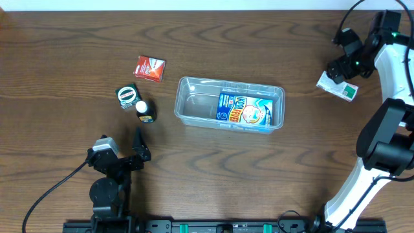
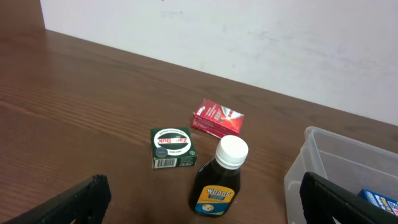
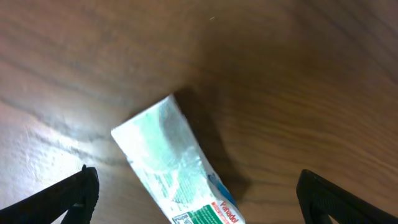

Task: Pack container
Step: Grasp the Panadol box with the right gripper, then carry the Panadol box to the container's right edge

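We find the overhead camera fixed above the table (image 1: 65, 71), looking straight down from well off, with the arm bases along its lower edge. The left wrist camera sits low behind the left gripper (image 1: 141, 147) and faces obliquely forward across the tabletop to the white wall (image 2: 249, 37). With the overhead view it shares the green box (image 2: 172, 148), the bottle (image 2: 219, 180), the red packet (image 2: 217, 118) and one end of the container (image 2: 303, 171). The right wrist camera, at the right gripper (image 1: 339, 70), looks steeply down at close range. It shares only the white-and-green packet (image 3: 174, 168) with the overhead view.
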Tool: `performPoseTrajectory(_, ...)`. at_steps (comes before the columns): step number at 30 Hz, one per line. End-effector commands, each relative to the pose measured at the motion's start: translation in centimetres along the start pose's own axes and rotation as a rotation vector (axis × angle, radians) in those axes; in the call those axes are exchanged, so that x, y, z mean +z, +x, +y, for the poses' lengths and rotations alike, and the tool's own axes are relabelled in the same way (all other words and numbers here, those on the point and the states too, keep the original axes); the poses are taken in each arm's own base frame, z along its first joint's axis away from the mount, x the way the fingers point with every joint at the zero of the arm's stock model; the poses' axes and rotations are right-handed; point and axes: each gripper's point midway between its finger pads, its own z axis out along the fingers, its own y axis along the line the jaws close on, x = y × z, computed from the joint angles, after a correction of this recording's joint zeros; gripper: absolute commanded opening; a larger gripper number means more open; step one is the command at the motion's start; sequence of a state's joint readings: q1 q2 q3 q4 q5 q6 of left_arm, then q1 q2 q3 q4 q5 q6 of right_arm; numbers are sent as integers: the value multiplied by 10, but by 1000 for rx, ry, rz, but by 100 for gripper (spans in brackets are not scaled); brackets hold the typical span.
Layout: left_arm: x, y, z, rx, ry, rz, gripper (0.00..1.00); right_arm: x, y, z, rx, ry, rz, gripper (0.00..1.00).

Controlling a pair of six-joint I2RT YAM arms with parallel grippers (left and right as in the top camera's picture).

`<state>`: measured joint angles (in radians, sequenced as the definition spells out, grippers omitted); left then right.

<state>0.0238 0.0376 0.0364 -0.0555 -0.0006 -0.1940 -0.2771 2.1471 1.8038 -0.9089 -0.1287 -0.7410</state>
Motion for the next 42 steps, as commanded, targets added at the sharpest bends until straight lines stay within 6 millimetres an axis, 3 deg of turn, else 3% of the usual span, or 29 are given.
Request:
performPoseTrajectory(1,3,18,8,8,-28,44,98,23,14,14,-104,-65,39,99)
performPoseTrajectory(16,3,18,8,9,-28,44,98,55,54,31,-92,-124,125,97)
performPoseTrajectory(20,3,18,8,8,-28,44,98,56,57,27,-61,-112,126,84)
performPoseTrajectory(22,3,18,8,9,-28,44,98,57,57,19,14,-62,138,61)
performPoseTrajectory(23,3,18,8,8,-27,44,98,57,56,16,72,-41,142,58)
performPoseTrajectory(37,3,18,8,9,-28,44,98,55,55,27,516,-21,177,43)
performPoseTrajectory(42,3,18,8,9,-28,44,98,33,39,29,522,-34,134,39)
